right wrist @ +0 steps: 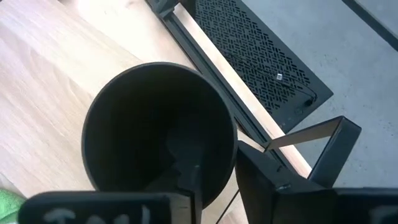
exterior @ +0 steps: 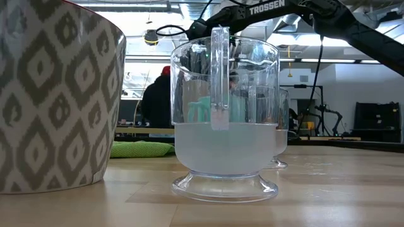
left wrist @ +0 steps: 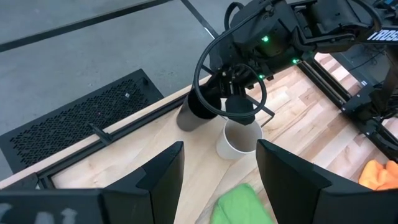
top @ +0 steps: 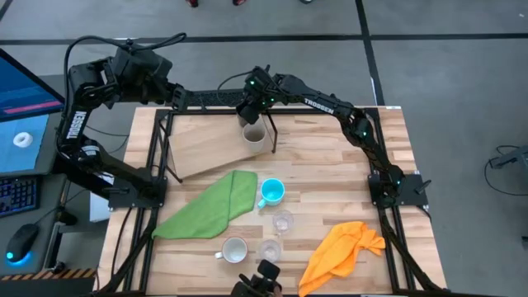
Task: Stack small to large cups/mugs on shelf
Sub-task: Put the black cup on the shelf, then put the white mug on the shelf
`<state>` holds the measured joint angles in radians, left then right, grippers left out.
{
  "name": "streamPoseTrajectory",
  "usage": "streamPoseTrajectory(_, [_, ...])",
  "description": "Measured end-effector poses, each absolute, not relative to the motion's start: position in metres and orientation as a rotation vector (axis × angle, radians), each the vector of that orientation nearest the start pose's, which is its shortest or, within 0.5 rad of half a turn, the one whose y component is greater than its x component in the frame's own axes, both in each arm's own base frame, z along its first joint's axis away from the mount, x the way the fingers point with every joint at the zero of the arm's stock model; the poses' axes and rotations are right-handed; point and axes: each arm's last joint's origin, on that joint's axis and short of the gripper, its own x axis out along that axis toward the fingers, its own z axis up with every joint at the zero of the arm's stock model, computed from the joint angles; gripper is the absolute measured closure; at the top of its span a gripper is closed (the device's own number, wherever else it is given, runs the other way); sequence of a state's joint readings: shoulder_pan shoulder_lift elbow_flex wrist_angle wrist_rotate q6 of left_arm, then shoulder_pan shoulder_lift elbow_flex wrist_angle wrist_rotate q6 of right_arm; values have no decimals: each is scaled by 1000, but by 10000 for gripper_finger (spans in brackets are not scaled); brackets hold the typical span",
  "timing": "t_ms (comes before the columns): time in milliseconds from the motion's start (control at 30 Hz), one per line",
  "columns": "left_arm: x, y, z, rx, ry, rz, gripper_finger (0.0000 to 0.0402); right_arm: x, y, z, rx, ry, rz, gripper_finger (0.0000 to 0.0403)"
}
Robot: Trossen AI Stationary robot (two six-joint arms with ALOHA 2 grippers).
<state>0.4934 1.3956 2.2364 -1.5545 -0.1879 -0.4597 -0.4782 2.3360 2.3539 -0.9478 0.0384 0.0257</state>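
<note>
A black cup point(right wrist: 155, 130) stands upright on the shelf point(top: 206, 147), close beside the grey-beige cup point(left wrist: 239, 138), which also stands upright on the board. My right gripper point(right wrist: 217, 152) is open over the black cup's rim. One finger point(right wrist: 186, 165) hangs inside the cup and the other point(right wrist: 267, 180) stands outside its wall. In the high view this gripper point(top: 250, 111) hides most of the black cup. My left gripper point(left wrist: 214, 180) waits open above the table's far left corner, with nothing between its fingers. My right gripper comes at the black cup from above, slanting down, with the cup's wall point(right wrist: 229, 155) between its two parted fingers. The inner finger stands clear of the wall. I cannot tell whether the outer finger touches it. The cup rests upright on the shelf.
On the table nearer the front stand a blue mug point(top: 272, 191), two clear glasses point(top: 282, 221) point(top: 270, 247) and a white mug point(top: 234, 249). A green cloth point(top: 210, 205) lies left of them and an orange cloth point(top: 342, 247) right. The black wire frame point(top: 165, 140) edges the shelf.
</note>
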Motion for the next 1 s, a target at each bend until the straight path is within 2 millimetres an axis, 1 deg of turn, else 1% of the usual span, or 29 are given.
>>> streamPoseTrajectory(400, [143,83,523,-531,559,808,210,449,-234,282,237,882,-486,232])
streamPoseTrajectory(767, [143,83,523,-523,562,806,210,449,-234,283,239,881,-482,201])
streamPoseTrajectory(933, [143,83,523,-523,563,806,210,445,-231,299,235,833,-485,191])
streamPoseTrajectory(1000, [143,83,523,-523,563,806,210,440,-231,307,250,826,-483,190])
